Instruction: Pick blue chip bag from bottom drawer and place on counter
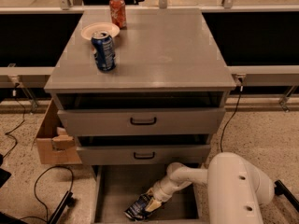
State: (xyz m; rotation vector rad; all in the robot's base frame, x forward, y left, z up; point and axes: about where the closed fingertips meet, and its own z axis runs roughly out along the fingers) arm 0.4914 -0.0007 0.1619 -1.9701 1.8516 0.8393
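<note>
The blue chip bag (138, 207), dark navy foil with white lettering, lies in the open bottom drawer (112, 185) near its front middle. My gripper (150, 203) reaches down into the drawer from the white arm at the lower right and is at the bag's right end, touching it. The counter (159, 50) is the grey cabinet top above.
On the counter's far left stand a blue soda can (103, 50), a white plate (99, 30) and a red soda can (117, 11). The two upper drawers with black handles (143, 121) are slightly open. A cardboard box (53, 141) and cables lie on the floor at left.
</note>
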